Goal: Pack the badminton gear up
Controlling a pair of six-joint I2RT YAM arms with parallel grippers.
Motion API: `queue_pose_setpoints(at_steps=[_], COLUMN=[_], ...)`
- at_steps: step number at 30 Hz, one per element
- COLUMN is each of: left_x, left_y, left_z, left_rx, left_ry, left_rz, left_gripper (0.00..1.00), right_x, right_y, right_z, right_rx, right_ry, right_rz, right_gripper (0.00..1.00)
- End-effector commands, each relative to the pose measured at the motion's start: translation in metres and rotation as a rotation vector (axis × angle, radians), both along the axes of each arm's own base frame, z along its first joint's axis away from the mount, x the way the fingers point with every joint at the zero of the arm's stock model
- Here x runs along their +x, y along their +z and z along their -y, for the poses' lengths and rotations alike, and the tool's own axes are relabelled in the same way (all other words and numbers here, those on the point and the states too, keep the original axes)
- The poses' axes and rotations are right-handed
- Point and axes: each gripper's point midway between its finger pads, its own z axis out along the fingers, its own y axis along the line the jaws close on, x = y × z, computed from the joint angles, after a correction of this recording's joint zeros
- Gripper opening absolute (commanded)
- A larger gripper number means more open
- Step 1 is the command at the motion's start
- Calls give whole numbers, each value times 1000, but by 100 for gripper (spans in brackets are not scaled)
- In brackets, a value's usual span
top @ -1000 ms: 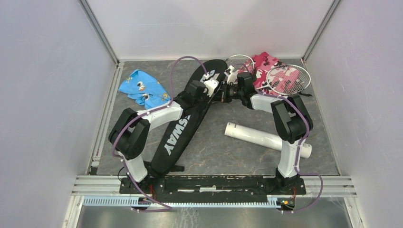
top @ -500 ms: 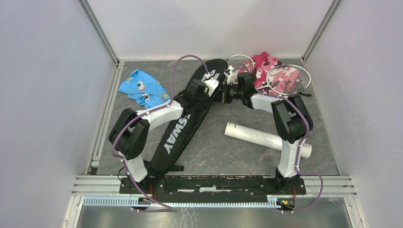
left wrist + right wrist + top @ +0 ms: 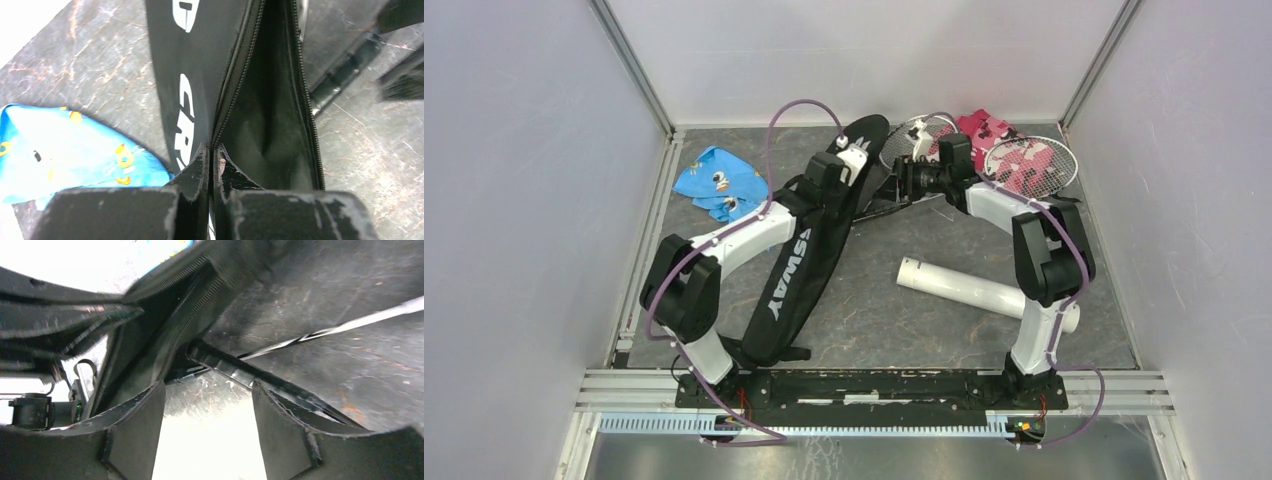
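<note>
The long black racket bag (image 3: 809,255) lies slanted on the floor, its far end raised. My left gripper (image 3: 862,170) is shut on the bag's zipper edge (image 3: 214,142), and the unzipped mouth (image 3: 270,115) gapes beside it. My right gripper (image 3: 903,182) is open just right of that mouth, nothing between its fingers (image 3: 150,410). A racket's black handle (image 3: 235,367) and silver shaft (image 3: 350,325) lie on the floor just past them. Two racket heads (image 3: 921,135) (image 3: 1032,165) rest at the back. The white tube (image 3: 984,290) lies near the right arm. No shuttlecocks show.
A pink camouflage cloth (image 3: 984,132) lies under the rackets at the back right. A blue printed cloth (image 3: 724,185) sits at the back left, close to the bag. Grey walls and metal rails (image 3: 639,250) enclose the floor.
My left gripper shut on the bag's edge and pulled it up toward the back left, spreading the mouth. My right gripper has opened and shifted slightly back.
</note>
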Motion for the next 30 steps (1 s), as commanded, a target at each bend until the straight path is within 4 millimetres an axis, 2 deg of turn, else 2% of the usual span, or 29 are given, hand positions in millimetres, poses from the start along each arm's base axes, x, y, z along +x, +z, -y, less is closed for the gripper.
queue_pose_setpoints(at_steps=[1,4,8,12,17,20,22,30], left_x=[18,22,23,21,20,19,19,18], left_y=[62,72,81,79,74,74,75,79], left_z=[-18,-26,-28,-25,-22,-21,-20,-18], left_rx=[-131,-171,-187,-201,-211,-216,-222,-236], left_ry=[76,82,76,66,57,53,49,38], left_rz=[90,92,117,109,94,91,93,100], left_gripper=[2,2,2,2,2,2,2,2], right_x=[13,23,35,42,47,49,54,64], right_y=[35,29,9,-5,-20,-30,-34,-46], right_z=[33,68,118,149,170,171,187,194], right_rx=[-21,-50,-91,-80,-65,-57,-54,-29], right_ry=[-44,-162,-338,-460,-554,-576,-622,-665], right_rz=[131,125,85,55,19,-11,-18,-45], right_gripper=[71,73,71,69,68,69,69,69])
